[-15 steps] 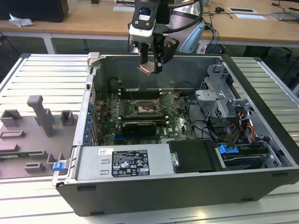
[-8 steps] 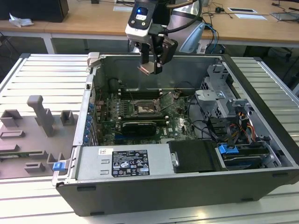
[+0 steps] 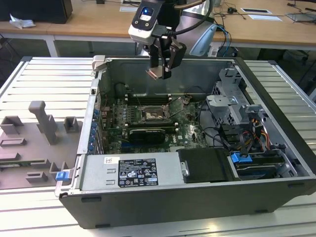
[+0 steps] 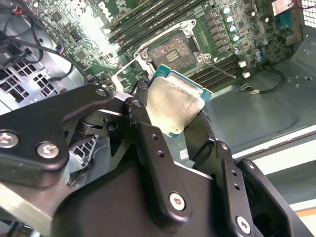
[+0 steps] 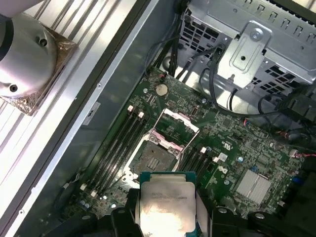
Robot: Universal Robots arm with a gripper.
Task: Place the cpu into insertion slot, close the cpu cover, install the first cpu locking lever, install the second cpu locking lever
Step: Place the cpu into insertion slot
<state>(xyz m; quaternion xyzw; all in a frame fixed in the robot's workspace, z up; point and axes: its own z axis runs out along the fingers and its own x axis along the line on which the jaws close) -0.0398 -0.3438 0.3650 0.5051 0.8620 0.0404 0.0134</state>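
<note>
One open computer case (image 3: 197,207) sits on the ribbed metal bench (image 3: 49,79). Closest to the camera in the exterior view is the power supply (image 3: 131,173) with its label sticker. A few grey fixture blocks (image 3: 44,123) sit on the bench off to the exterior view's left.

Behind the power supply is the long black card (image 3: 145,133) lying on the green motherboard (image 3: 190,129). Just past that is the insertion slot (image 3: 151,115). In both wrist views the insertion slot (image 4: 173,52) (image 5: 155,158) is bare, contacts showing, with nothing seated in it. The cpu cover (image 5: 175,129) is flipped up off the slot, standing open at one edge of it. Long memory slots (image 5: 116,148) run alongside the socket, and the drive cage (image 3: 232,98) is on the exterior view's right.

Further back and up in the air is the pincer (image 3: 160,73), clamped narrow on the cpu (image 3: 154,74). The wrist views show it best: the black fingers (image 4: 143,113) pinch the cpu (image 4: 175,103) (image 5: 165,205) by two opposite edges, silver top facing the cameras, green edge peeking out. It's tilted and well clear of the board, hanging over the far side of the case.

Way at the back are wooden desks (image 3: 98,22).
</note>
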